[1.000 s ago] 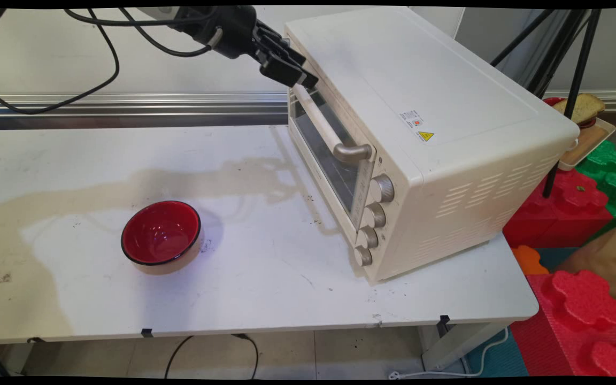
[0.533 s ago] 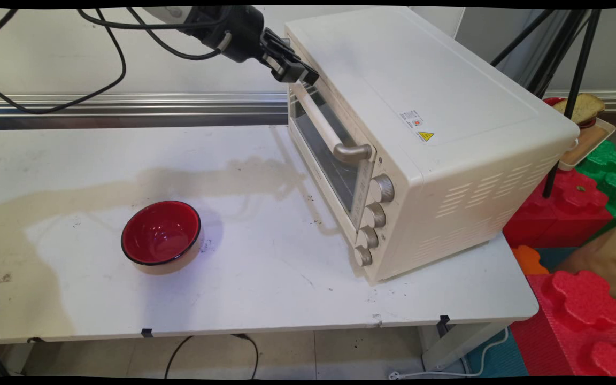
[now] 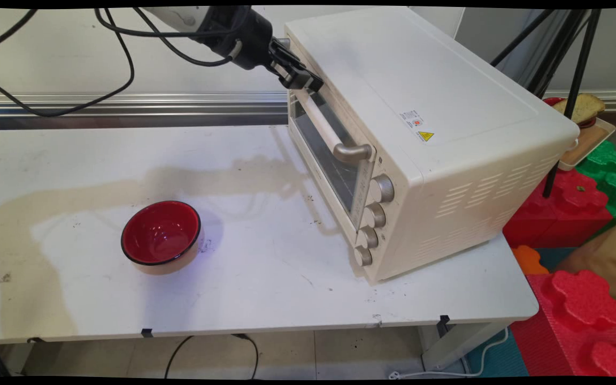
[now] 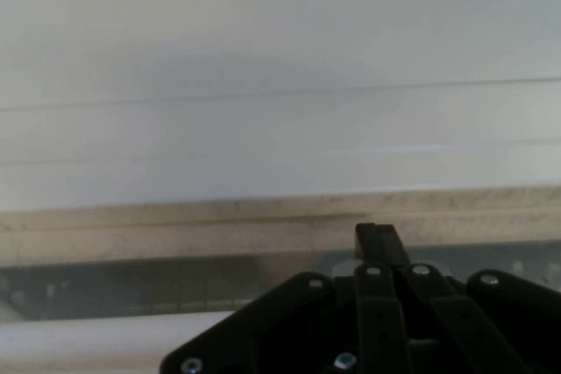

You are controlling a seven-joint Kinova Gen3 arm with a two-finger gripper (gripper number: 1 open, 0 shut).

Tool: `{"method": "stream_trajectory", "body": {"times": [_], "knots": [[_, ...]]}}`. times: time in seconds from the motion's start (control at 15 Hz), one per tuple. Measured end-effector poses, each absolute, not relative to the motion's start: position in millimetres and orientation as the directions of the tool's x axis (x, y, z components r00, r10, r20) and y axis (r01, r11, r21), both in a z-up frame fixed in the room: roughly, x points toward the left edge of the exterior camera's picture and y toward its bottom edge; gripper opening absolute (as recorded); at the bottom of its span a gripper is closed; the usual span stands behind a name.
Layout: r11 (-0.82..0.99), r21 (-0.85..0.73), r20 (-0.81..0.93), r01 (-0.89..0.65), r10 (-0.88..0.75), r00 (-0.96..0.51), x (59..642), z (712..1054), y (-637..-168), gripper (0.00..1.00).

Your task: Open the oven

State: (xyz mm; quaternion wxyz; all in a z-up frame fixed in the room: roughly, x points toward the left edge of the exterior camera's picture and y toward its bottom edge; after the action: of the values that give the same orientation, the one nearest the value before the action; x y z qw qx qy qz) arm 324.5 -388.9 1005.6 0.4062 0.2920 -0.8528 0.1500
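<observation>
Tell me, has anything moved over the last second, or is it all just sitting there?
Only the arm moved. Its gripper slid a little to the right along the top front edge of the white toaster oven, pressing in closer above the door's far end, and its cables swung. It took hold of nothing. The oven door stayed shut, and the red bowl stayed put on the table.

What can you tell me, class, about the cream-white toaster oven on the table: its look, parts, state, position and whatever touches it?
The cream-white toaster oven is a boxy appliance, apparently painted metal, standing upright on the white table at its right side, turned at an angle. Its glass door is closed, with a long pale bar handle on metallic ends. Four silver knobs run down the front; vent slots line the side, and warning stickers sit on top. The black gripper is at the door's upper far corner.
</observation>
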Motion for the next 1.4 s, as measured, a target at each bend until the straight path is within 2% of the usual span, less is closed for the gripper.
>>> {"method": "stream_trajectory", "body": {"times": [0.53, 1.4], "knots": [[0.778, -0.012, 0.773, -0.629, -0.391, -0.5, 323.4, 991.7, -384.9, 0.0], [0.77, -0.023, 0.738, -0.638, -0.418, -0.53, 360.6, 961.6, -346.1, 0.0]]}}
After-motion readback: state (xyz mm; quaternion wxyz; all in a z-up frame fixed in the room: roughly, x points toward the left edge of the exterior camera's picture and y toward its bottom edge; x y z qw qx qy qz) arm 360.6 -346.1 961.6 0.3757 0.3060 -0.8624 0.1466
